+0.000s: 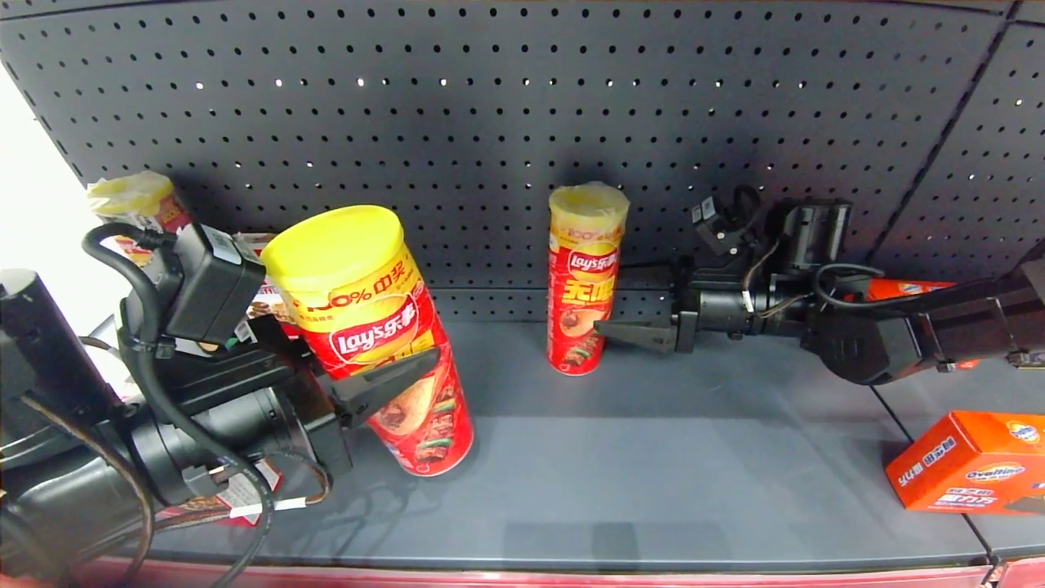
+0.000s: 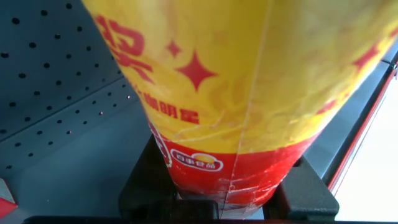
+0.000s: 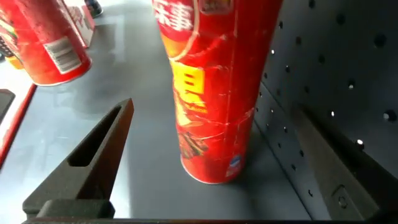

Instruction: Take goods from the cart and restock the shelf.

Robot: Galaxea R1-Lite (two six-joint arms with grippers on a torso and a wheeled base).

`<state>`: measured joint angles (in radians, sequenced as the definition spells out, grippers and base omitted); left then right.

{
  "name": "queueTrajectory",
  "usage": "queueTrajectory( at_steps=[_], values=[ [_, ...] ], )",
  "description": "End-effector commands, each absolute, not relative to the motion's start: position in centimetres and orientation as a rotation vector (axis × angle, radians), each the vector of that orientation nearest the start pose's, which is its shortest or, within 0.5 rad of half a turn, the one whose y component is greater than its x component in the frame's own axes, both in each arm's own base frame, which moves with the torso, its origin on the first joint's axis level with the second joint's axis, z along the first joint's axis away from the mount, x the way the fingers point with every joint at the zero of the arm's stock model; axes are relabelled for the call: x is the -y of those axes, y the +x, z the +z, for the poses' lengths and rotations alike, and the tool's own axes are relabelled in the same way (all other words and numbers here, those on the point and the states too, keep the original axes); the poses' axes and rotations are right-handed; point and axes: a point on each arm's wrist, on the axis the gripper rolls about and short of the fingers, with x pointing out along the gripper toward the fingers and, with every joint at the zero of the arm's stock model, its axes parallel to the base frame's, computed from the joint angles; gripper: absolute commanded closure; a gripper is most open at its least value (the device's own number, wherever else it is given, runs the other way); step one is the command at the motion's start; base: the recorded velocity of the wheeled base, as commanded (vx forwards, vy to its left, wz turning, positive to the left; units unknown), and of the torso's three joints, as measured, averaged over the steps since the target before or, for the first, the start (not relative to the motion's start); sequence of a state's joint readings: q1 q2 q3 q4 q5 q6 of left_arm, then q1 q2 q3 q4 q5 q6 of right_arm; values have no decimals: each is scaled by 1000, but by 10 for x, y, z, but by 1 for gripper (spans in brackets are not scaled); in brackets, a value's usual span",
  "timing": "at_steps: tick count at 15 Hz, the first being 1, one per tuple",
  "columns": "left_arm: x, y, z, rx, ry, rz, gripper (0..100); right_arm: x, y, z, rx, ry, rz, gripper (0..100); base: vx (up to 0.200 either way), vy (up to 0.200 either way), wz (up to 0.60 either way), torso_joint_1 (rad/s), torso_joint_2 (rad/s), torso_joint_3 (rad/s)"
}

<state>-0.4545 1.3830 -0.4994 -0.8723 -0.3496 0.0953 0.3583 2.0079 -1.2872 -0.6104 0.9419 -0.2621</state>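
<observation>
A red chip can with a yellow lid [image 1: 371, 327] leans tilted over the left part of the grey shelf [image 1: 653, 474], its lower end near the shelf board. My left gripper [image 1: 400, 367] is shut on its middle; in the left wrist view the can [image 2: 249, 81] sits between the fingers [image 2: 149, 186]. A second, matching can [image 1: 581, 278] stands upright at the back by the pegboard. My right gripper [image 1: 620, 331] is open beside it on the right. In the right wrist view that can [image 3: 211, 93] stands between the spread fingertips [image 3: 124, 112], with gaps on both sides.
An orange box [image 1: 971, 461] lies at the shelf's front right, and another orange box [image 1: 906, 287] sits behind the right arm. A further can [image 1: 139, 204] and small packets [image 1: 261, 302] crowd the far left. The pegboard wall [image 1: 522, 98] closes the back.
</observation>
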Motion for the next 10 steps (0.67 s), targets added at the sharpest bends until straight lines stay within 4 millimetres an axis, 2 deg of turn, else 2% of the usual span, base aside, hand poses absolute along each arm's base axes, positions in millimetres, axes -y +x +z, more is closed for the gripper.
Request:
queueTrajectory(
  at_steps=[1,10],
  values=[
    [101,189,206,24,91,-804,100,-163,375,195,47,-187,1313,0,0,0,0,0,0,0],
    [100,188,206,27,91,-801,100,-185,389,183,52,-184,1349,0,0,0,0,0,0,0]
  ],
)
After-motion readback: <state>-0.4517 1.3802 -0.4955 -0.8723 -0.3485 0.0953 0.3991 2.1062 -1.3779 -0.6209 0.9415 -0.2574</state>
